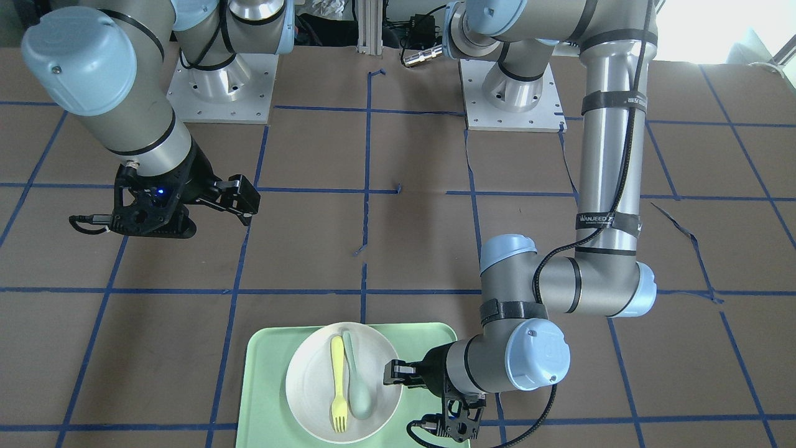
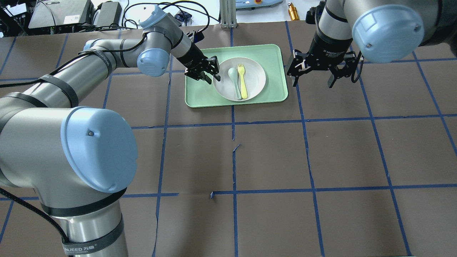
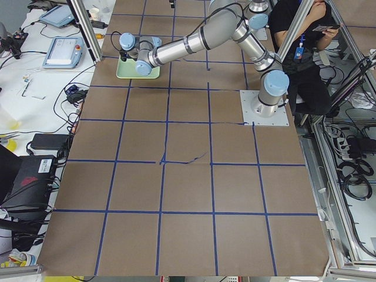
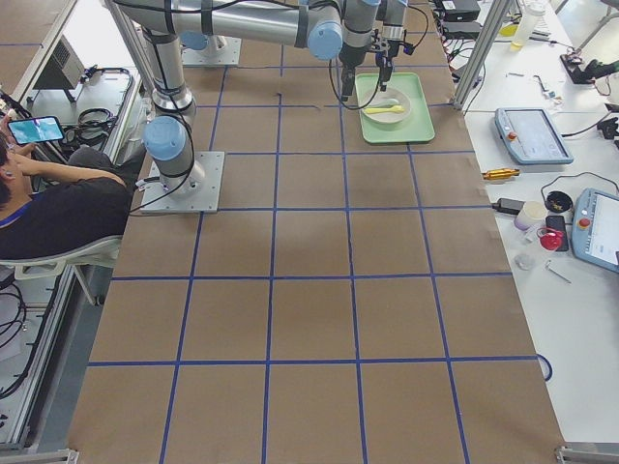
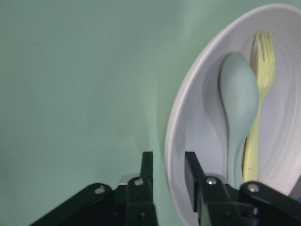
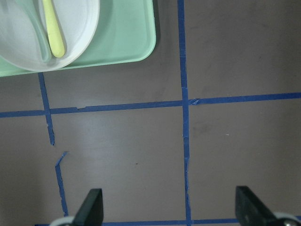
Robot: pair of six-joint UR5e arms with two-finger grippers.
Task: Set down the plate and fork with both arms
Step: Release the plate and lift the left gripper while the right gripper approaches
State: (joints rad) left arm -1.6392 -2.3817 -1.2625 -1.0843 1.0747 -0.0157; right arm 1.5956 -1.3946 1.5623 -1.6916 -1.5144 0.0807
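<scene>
The off-white plate [image 2: 255, 76] lies on the mint-green tray [image 2: 200, 96]. The pale-yellow fork [image 2: 242, 80] lies in the plate beside a grey-green spoon [image 2: 234, 80]. My left gripper [image 2: 211, 73] is at the plate's left rim. In the left wrist view [image 5: 169, 162] one finger is inside the rim and the other outside, drawn close on the plate [image 5: 282, 155]. My right gripper [image 2: 311, 81] hangs open and empty above the table, just right of the tray. The right wrist view [image 6: 169, 209] shows its fingers wide apart over brown table.
The brown table has a grid of blue tape lines [image 2: 234, 153]. The tray sits at the table's far edge. The arm bases [image 1: 221, 87] stand on white plates at the robot's side. A seated person [image 4: 58, 208] is beside the table.
</scene>
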